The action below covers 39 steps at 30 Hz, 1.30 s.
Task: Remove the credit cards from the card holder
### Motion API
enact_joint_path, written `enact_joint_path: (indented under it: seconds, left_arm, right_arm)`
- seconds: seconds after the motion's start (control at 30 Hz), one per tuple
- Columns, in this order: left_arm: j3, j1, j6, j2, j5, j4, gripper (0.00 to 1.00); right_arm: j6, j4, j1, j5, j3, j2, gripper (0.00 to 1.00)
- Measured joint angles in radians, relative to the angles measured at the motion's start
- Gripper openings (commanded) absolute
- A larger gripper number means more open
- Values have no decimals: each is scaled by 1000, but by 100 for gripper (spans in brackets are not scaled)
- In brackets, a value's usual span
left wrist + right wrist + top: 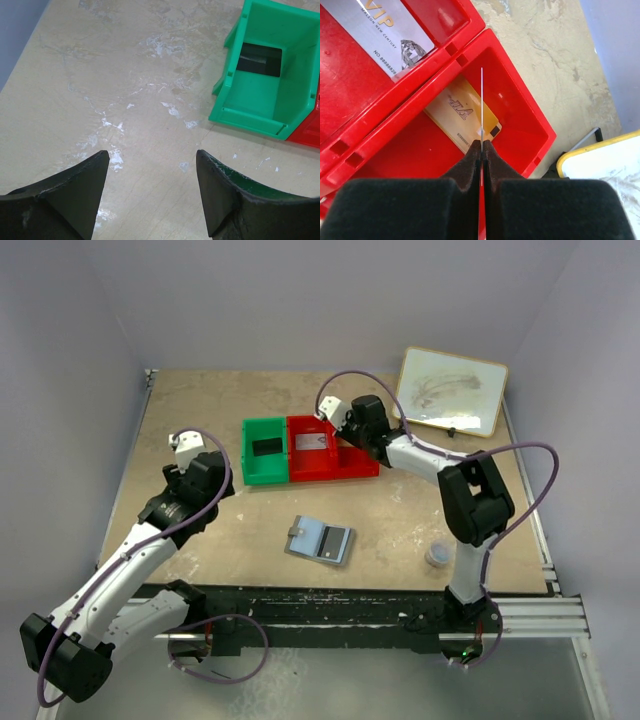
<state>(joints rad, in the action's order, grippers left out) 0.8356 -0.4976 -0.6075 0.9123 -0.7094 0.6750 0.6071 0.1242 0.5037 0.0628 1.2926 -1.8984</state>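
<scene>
The card holder (322, 540) lies open on the table in front of the bins, apart from both grippers. My right gripper (481, 145) is shut on a thin card (481, 100), seen edge-on, held above the right compartment of the red bin (540, 125). A gold credit card (455, 112) lies flat in that compartment. A silver VIP card (385, 30) lies in the neighbouring red compartment. In the top view the right gripper (348, 440) hangs over the red bin (330, 472). My left gripper (150, 165) is open and empty over bare table, left of the green bin (280, 65).
The green bin (252, 465) holds a dark card (257, 57). A framed whiteboard (452, 390) stands at the back right, close to the red bin. A small round silvery puck (437, 554) sits at the front right.
</scene>
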Motion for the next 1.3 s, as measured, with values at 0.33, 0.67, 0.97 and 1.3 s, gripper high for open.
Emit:
enact_joint_path:
  seconds: [0.33,0.67,0.97,1.3]
  left_arm:
    - [0,0,1,0,0,0,67]
    - [0,0,3,19,5,0,66]
    - [0,0,4,22,6,0,66]
    - [0,0,14,31,6,0,66]
  right_arm:
    - [49,11,0,59,42,-94,0]
    - [106,147,2,168,25,-111,3]
    - [138,179,2,180,-7,-132,7]
    - [183,150,2,101,-7,-138,13]
